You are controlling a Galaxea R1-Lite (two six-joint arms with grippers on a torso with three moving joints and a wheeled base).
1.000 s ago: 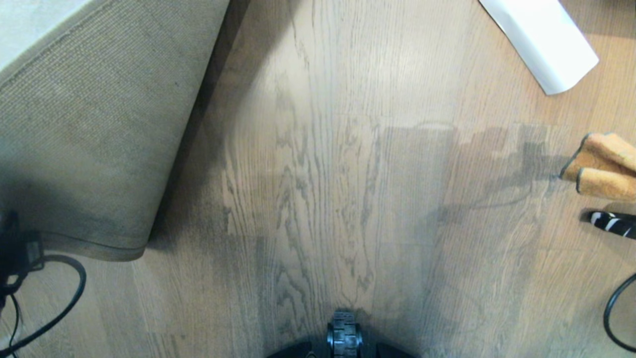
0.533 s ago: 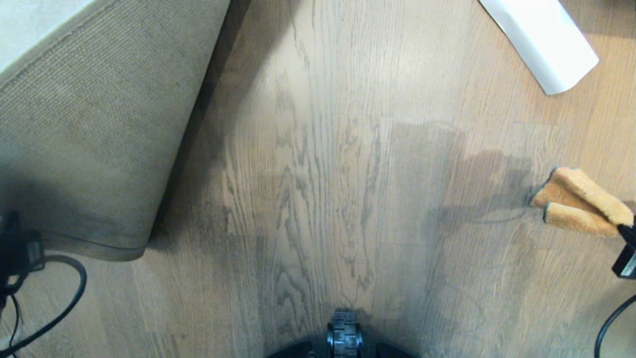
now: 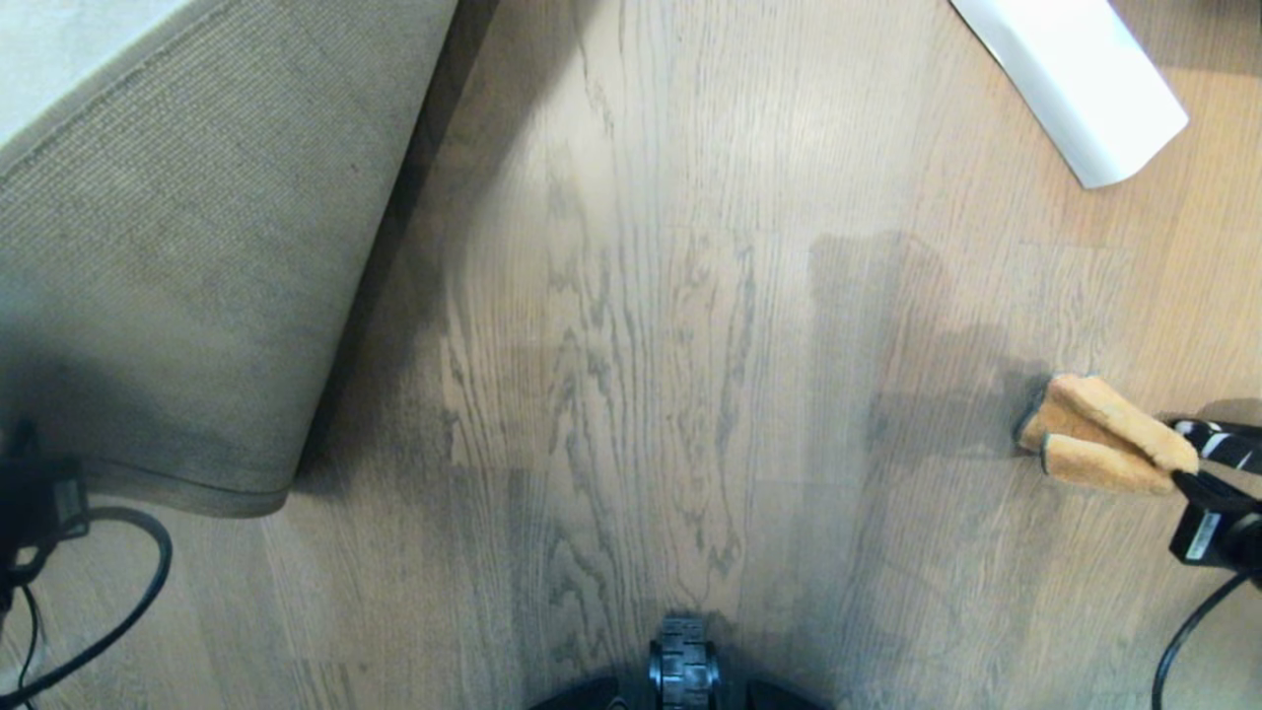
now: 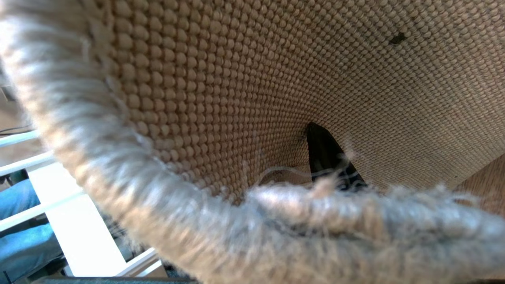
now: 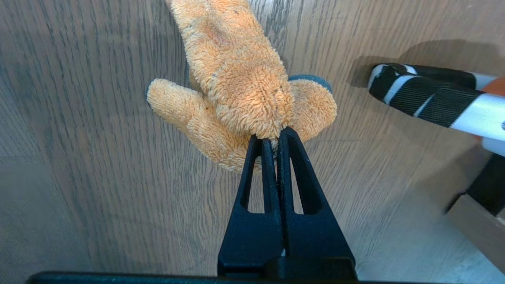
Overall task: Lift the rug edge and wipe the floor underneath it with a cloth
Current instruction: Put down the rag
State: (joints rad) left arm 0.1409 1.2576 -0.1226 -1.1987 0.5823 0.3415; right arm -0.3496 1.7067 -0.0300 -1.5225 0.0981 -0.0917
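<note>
A head camera looks down on the floor (image 3: 641,296), brown-grey wood-grain planks. At the left, the rug (image 3: 197,247) is folded up so its beige woven backing faces the camera, with a strip of pale grey pile at the top left corner. The left gripper (image 4: 327,161) is mostly hidden behind the lifted rug edge; one dark finger presses against the backing, but whether it is clamped cannot be told. At the right edge, the right gripper (image 5: 276,138) is clenched on the cloth (image 3: 1099,434), a fluffy orange rag with dark edging, whose free end hangs above the floor. Compared with a second ago, the cloth has come lower and further in from the right edge, and its shadow has shifted with it; the rug is unchanged. A black-and-white striped strap (image 5: 426,98) lies just beside the cloth. A white paper roll (image 3: 1080,84) lies at the top right, well apart. A small white label (image 3: 1201,523) shows on the right arm, its writing too small to read.
</note>
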